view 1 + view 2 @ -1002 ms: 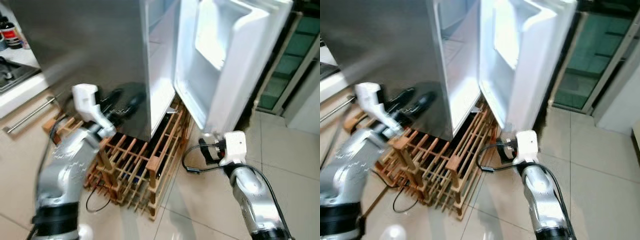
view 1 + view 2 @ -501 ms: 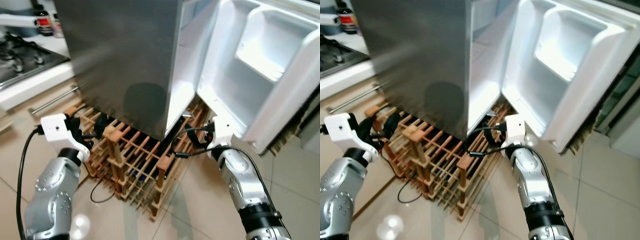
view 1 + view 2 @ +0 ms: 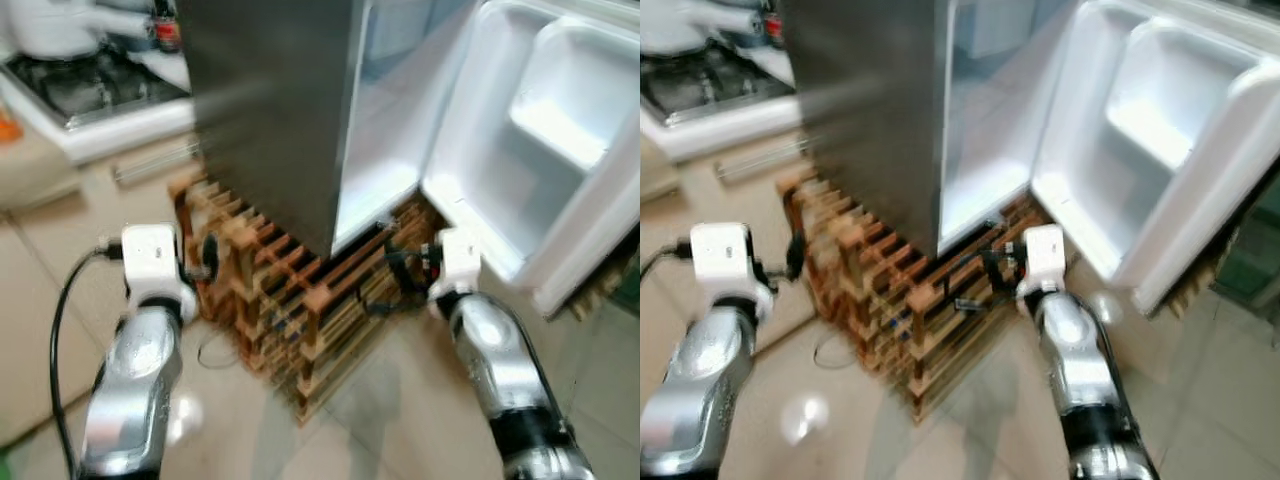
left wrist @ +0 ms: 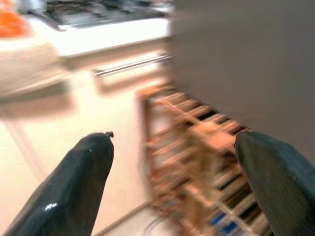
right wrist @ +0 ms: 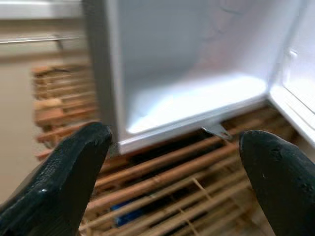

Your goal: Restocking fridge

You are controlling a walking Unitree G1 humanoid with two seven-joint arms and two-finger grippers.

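Observation:
The silver fridge [image 3: 270, 100] stands with its white door [image 3: 540, 160] swung wide to the right. What I see of its lower compartment [image 5: 197, 93] is bare and white. It rests on a wooden slatted rack [image 3: 300, 300]. My left gripper [image 3: 207, 265] hangs low beside the rack's left end, open with nothing between its fingers [image 4: 78, 182]. My right gripper [image 3: 402, 275] is low in front of the fridge's bottom edge, near the door hinge, also open and holding nothing. The eye views are blurred.
A stove [image 3: 90, 85] on a white counter sits at the back left, with a white pot [image 3: 60, 25] and a dark bottle [image 3: 165, 30]. A drawer handle [image 3: 150, 165] runs below it. A black cable [image 3: 215, 350] lies on the tiled floor by the rack.
The camera has swung and the whole scene has shifted. My left gripper has dropped from the fridge's side to beside the rack. My right gripper has come in toward the fridge's bottom edge.

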